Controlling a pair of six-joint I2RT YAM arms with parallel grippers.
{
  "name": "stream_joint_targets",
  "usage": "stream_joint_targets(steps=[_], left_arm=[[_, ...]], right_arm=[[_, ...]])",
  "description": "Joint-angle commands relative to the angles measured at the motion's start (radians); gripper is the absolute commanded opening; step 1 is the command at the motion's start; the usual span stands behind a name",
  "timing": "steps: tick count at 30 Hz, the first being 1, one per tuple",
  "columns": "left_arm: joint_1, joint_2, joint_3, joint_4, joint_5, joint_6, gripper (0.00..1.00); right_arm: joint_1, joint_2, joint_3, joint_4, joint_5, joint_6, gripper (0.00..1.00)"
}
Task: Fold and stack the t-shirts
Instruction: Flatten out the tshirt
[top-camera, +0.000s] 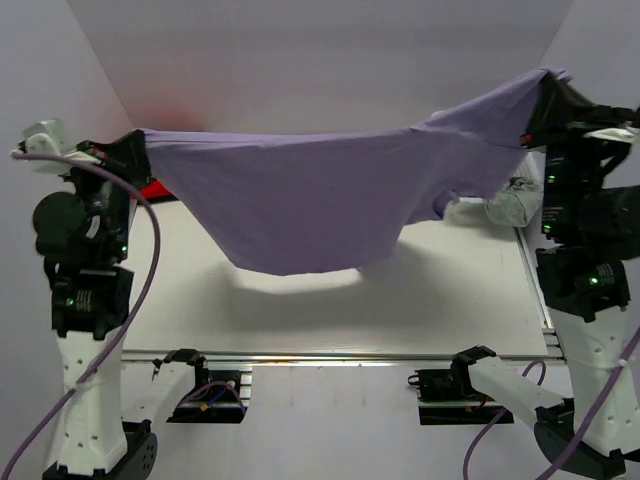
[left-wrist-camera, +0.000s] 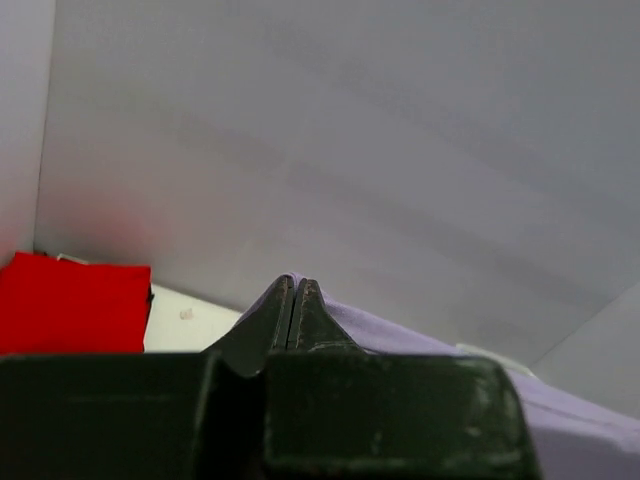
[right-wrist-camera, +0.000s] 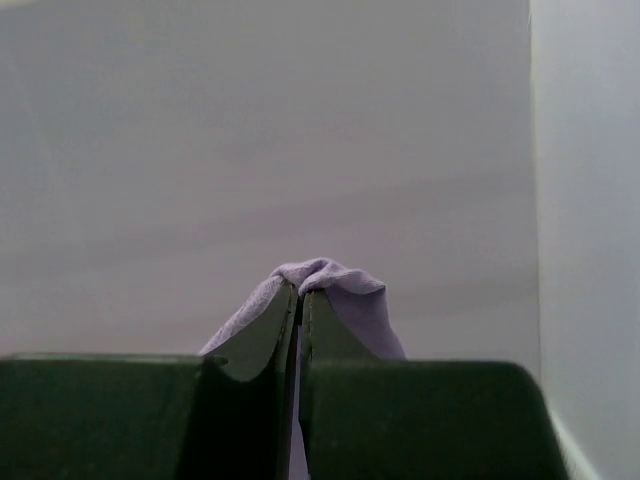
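Note:
The lavender t-shirt (top-camera: 330, 190) hangs spread in the air between both arms, sagging in the middle above the white table (top-camera: 440, 300). My left gripper (top-camera: 135, 148) is shut on its left end; the wrist view shows the jaws pressed together (left-wrist-camera: 294, 285) with purple cloth (left-wrist-camera: 420, 335) running off to the right. My right gripper (top-camera: 545, 90) is shut on its right end, held higher; its wrist view shows cloth (right-wrist-camera: 340, 285) bunched over the closed tips (right-wrist-camera: 301, 292). The red t-shirt (left-wrist-camera: 75, 305) lies folded on the table at the far left, mostly hidden in the top view (top-camera: 152, 188).
A white crumpled object (top-camera: 515, 200) lies at the table's far right, by the right arm. The table's metal front rail (top-camera: 340, 356) runs along the near edge. White walls close in the back and sides.

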Motion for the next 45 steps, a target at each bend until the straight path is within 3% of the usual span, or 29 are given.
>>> stream_joint_targets(steps=[1, 12, 15, 22, 28, 33, 36, 40, 45], left_arm=[[0.007, -0.058, 0.103, -0.054, 0.015, 0.04, 0.0], [0.016, -0.147, 0.348, -0.19, 0.114, 0.043, 0.0], [0.016, -0.156, 0.382, -0.221, 0.133, 0.043, 0.0], [0.016, -0.178, 0.309, -0.208, 0.124, 0.013, 0.0], [0.004, -0.144, -0.01, -0.074, 0.078, -0.017, 0.0], [0.014, 0.035, -0.191, -0.007, 0.0, -0.046, 0.0], [0.014, 0.15, -0.3, 0.055, -0.029, -0.07, 0.0], [0.024, 0.385, -0.353, 0.133, -0.071, -0.083, 0.0], [0.043, 0.772, -0.233, 0.153, -0.154, -0.084, 0.0]], right_arm=[[0.0, -0.019, 0.127, 0.05, -0.034, -0.105, 0.0], [-0.001, -0.078, 0.472, -0.09, -0.18, -0.136, 0.0], [-0.003, -0.096, 0.485, -0.088, -0.188, -0.139, 0.0], [-0.003, -0.136, 0.342, -0.063, -0.157, -0.169, 0.0], [0.0, -0.084, 0.011, 0.148, -0.096, -0.177, 0.0], [-0.004, 0.092, -0.331, 0.372, 0.025, -0.151, 0.0], [-0.01, 0.186, -0.447, 0.451, 0.103, -0.107, 0.0], [-0.035, 0.521, -0.466, 0.49, 0.101, 0.023, 0.0], [-0.073, 0.816, -0.3, 0.422, 0.049, 0.109, 0.0]])
